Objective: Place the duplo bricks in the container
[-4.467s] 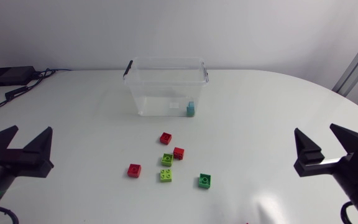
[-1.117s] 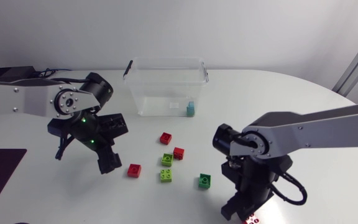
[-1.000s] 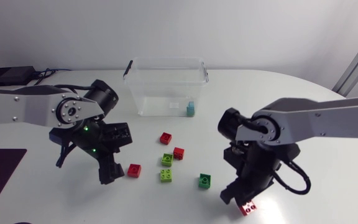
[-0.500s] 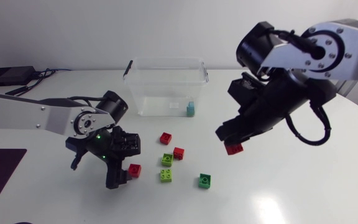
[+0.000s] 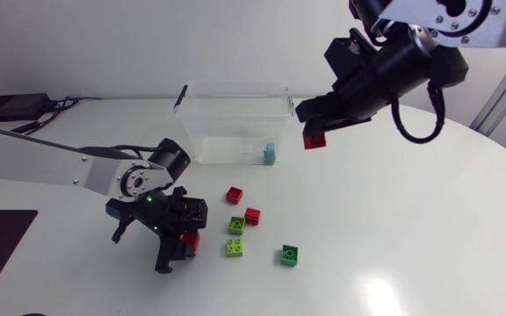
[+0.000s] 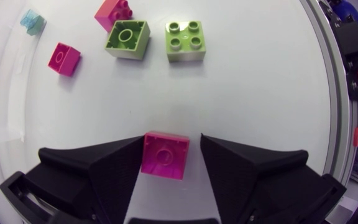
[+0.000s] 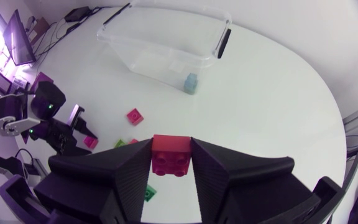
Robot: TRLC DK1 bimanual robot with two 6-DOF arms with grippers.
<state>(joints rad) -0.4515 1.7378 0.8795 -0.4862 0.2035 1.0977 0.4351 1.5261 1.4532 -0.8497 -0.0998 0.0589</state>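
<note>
My right gripper [image 5: 316,132] is shut on a red brick [image 5: 314,140] and holds it in the air, just right of the clear container [image 5: 235,86]. In the right wrist view that brick [image 7: 173,155] sits clamped between the fingers, with the container [image 7: 148,57] and its light blue brick [image 7: 191,82] ahead. My left gripper [image 5: 181,242] is down on the table around another red brick [image 6: 165,154]. One finger touches it and a gap shows at the other. Beyond lie a lime brick [image 6: 186,42], an olive one [image 6: 127,38] and two more red ones [image 6: 63,58].
A dark green brick [image 5: 290,254] lies alone in front, right of the cluster. One loose red brick lies between the cluster and the container. A black box with cables [image 5: 11,107] sits at the back left.
My right arm has lifted its red brick from the table's front up beside the container. My left gripper has slid over the red brick and its fingers have drawn closer.
</note>
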